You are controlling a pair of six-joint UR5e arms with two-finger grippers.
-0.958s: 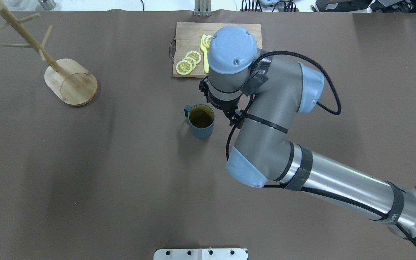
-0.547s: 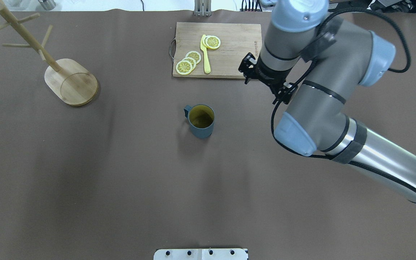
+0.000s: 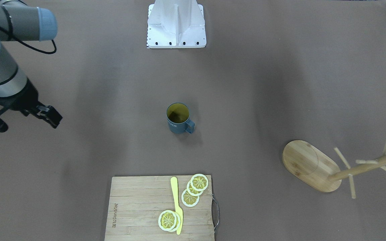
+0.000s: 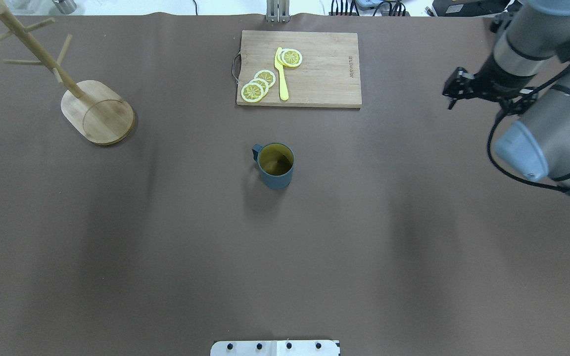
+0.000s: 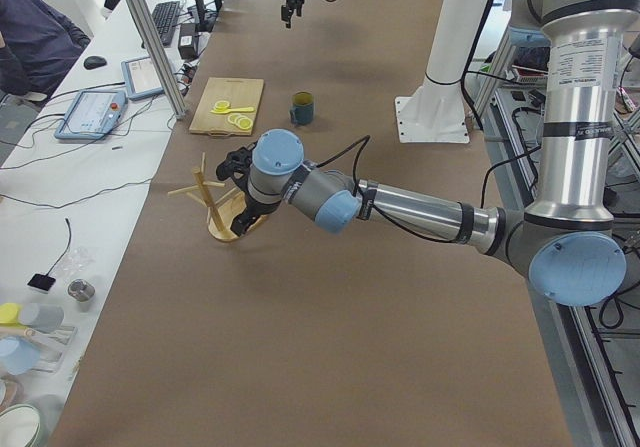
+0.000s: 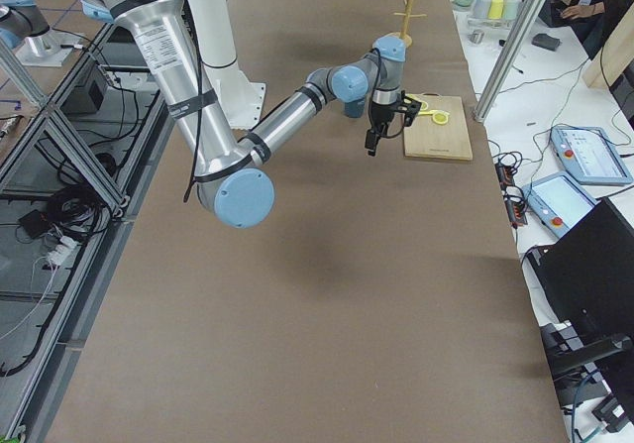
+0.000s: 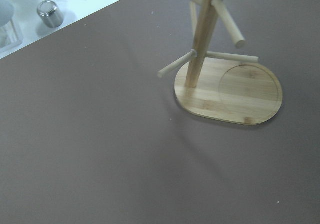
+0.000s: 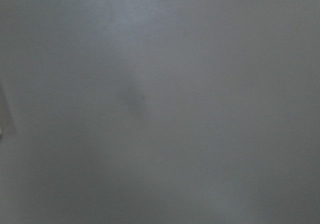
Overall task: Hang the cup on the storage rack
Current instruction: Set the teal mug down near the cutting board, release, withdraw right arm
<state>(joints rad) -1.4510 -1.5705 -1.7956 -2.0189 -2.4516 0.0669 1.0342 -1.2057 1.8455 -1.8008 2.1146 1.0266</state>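
The cup (image 4: 275,168) stands upright on the brown tabletop (image 4: 285,257), about in the middle and well apart from both arms. From the right pincer (image 3: 25,122) it lies far toward the robot's left side. Inside the cup I see only the mustard-yellow lining with a dark shadow on it, and its squarish handle points to the robot's left. The right pincer hangs above the bare tabletop with its two fingers spread wide, and it holds nothing. The cutting board (image 4: 314,74) is also toward the left of this pincer, apart from it. It carries several lemon slices (image 4: 253,92) and a yellow knife (image 4: 282,76) which lies between them. The storage rack (image 4: 98,116) stands at the far left end, and its top is cut off in the overhead view. The left pincer (image 5: 243,224) is near this rack, but I see it only small from the side and as a black piece at the edge of the front view, so I cannot tell if it is open or closed. Its wrist camera shows the rack's post, pegs and oval base from above, with the upper part cut off, and a small metal tin (image 7: 50,13) on the white surface beyond the brown cover. The right wrist camera gives only a blurred grey surface, and nothing can be made out there.
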